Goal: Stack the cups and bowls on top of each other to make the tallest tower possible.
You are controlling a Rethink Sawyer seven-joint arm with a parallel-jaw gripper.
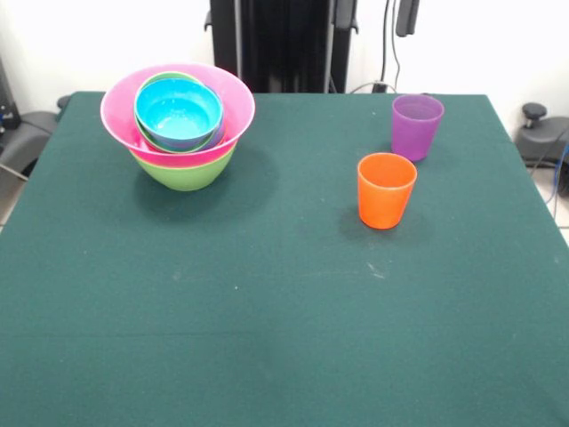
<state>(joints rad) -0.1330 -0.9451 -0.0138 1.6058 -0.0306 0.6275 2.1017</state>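
The tower (178, 124) stands at the far left of the green table (267, 294). Its base is a large lime green bowl (185, 171). A huge pink bowl (120, 111) sits in it, and smaller bowls nest inside, with a cyan bowl (178, 111) on top. The purple cup (417, 126) stands upright at the far right. The orange cup (387, 190) stands upright a little nearer and to its left. Both cups are apart from the tower and from each other. The gripper shows at the top edge of the view.
The robot's black pedestal (284, 44) stands behind the table's far edge. Dark equipment lies off the table at the left (22, 129) and at the right (538, 133).
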